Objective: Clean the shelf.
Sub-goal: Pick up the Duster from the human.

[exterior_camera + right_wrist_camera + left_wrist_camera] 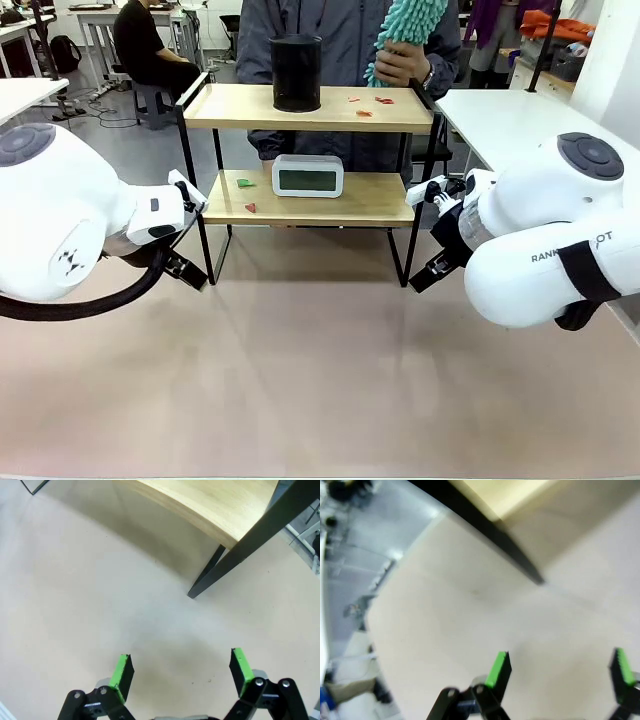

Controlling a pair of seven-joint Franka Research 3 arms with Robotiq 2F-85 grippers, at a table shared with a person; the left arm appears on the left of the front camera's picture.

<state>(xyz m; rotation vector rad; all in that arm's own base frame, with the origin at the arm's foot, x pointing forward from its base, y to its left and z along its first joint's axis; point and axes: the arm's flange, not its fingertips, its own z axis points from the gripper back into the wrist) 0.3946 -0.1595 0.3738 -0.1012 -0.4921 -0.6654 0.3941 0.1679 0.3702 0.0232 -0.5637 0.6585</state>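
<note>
Between left tool [561, 670] and right tool [181, 672], both spread: shelf [240, 106], long axis left-right.

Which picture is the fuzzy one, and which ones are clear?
Left wrist view: fuzzy, the shelf leg smeared. Right wrist view: sharp, a soft shadow under the shelf, its board edge looking bent. Front view: clear and evenly lit.

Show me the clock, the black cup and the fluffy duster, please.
clock [308, 177], front view, middle of its display face.
black cup [297, 72], front view, middle of its side.
fluffy duster [410, 22], front view, its teal fringe.
</note>
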